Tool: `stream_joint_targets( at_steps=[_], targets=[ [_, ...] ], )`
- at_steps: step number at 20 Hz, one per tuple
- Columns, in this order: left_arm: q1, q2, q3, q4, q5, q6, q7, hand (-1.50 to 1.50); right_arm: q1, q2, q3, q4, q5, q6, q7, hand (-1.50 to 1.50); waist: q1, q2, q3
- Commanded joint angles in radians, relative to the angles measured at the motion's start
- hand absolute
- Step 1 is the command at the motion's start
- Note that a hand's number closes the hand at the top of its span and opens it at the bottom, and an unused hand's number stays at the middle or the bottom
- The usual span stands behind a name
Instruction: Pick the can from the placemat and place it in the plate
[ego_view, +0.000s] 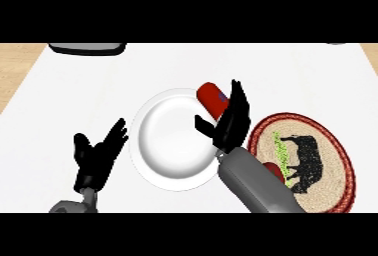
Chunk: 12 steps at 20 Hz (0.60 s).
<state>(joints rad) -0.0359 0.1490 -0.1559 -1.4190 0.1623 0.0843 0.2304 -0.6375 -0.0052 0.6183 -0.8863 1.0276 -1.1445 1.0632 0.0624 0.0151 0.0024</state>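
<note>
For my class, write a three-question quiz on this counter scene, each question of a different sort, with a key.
1. True or false: the red can stands upright in the middle of the placemat.
2. Which hand is at the can: A left hand, B right hand?
3. Fill in: the can lies at the white plate's far right ____.

Key: 1 false; 2 B; 3 rim.

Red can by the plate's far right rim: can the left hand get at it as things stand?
Probably not easily. The red can lies past the plate, right by the right hand. The left hand rests open at the plate's other side, so it would have to cross the plate.
</note>
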Motion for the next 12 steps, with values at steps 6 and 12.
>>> stream_joint_targets(
  at_steps=[6,12],
  targets=[
    [0.039,0.007,0.029,0.015,0.015,-0.017,-0.035,0.00,0.029,0.005,0.016,-0.085,-0.039,-0.308,0.048,-1.50,-0.038,-0.013,-0.002],
    [0.051,0.028,0.056,-0.020,0.021,-0.017,-0.011,0.00,0.250,0.002,0.161,-0.353,-0.115,-0.334,-0.056,-1.50,-0.059,-0.016,-0.002]
  ],
)
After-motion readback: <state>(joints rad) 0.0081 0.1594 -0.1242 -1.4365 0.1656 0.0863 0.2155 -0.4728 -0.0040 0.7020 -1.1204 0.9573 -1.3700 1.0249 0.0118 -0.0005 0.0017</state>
